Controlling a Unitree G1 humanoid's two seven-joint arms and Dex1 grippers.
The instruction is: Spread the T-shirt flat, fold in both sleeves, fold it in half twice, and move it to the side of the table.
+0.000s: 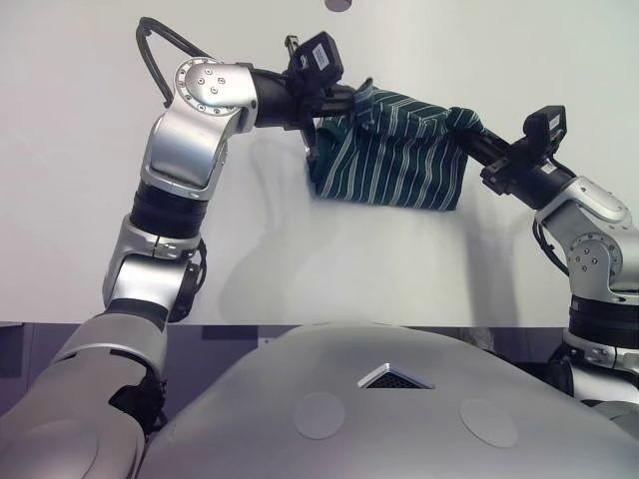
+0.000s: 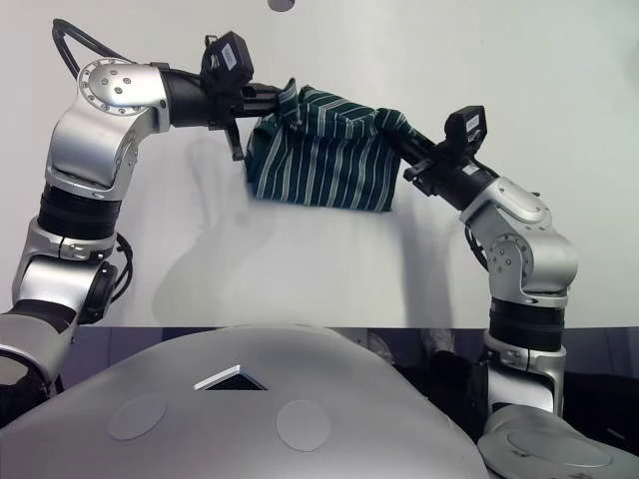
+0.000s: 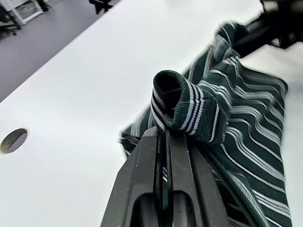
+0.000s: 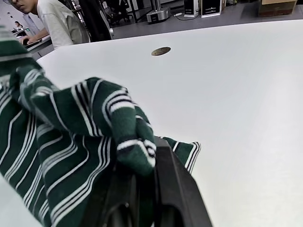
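A bunched green, white-striped T-shirt (image 1: 394,150) hung over the white table (image 1: 300,259), left gripper (image 3: 163,135) clamped on its ribbed cuff, right gripper (image 4: 142,161) apparently pinching another edge.

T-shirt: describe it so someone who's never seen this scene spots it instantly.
Over the white table, look at the far middle. The T-shirt hangs bunched there, pinched at one end by the left gripper and at the other by the right gripper. It is the only cloth: dark green with thin white stripes.
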